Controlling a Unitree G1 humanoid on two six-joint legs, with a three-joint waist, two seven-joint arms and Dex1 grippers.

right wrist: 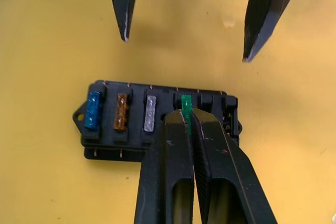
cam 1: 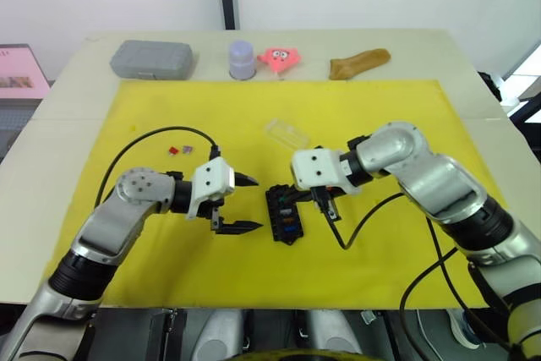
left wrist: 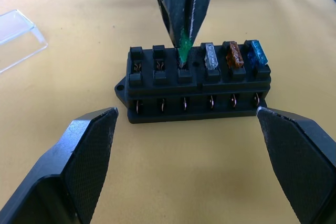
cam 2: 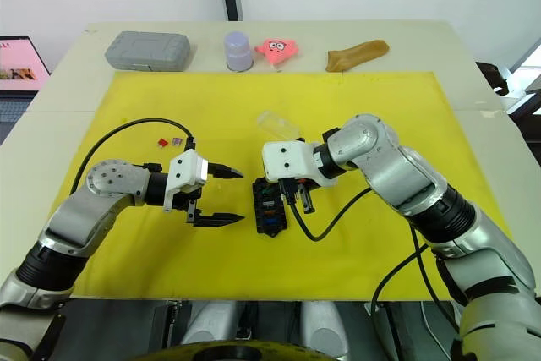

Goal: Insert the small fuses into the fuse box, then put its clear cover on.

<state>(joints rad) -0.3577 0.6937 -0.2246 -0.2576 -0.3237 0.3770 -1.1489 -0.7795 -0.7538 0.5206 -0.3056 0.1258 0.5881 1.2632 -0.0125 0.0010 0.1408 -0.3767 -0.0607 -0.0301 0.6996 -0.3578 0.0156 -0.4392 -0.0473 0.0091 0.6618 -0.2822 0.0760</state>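
Pinching a green fuse [left wrist: 184, 45] between its closed fingers, the right end effector [cam 1: 326, 201] stands directly over the fuse box [cam 1: 284, 212], with the fuse's lower end at one of the box's slots. The fuse box lies on the yellow mat [cam 1: 169, 124] near the middle of the desk [cam 1: 473, 65], between the two arms. Three fuses are already seated in a row beside the green one: a grey fuse [right wrist: 150, 113] next to it, then an amber fuse [right wrist: 121, 112], then a blue fuse [right wrist: 93, 110] at the end. Two slots on the green fuse's other side look unfilled.

The left end effector [cam 1: 243, 203] sits just to the left of the fuse box, fingers spread wide and holding nothing, clear of the box.

The clear cover [cam 1: 286, 133] lies on the mat a little beyond the fuse box, apart from it. Two loose fuses [cam 1: 178, 150], one red and one paler, lie on the mat well to the left.

Along the far edge of the desk, off the mat: a grey case [cam 1: 151, 58], a lilac cup [cam 1: 242, 59], a pink star-shaped toy [cam 1: 281, 58] and a brown object [cam 1: 359, 62].
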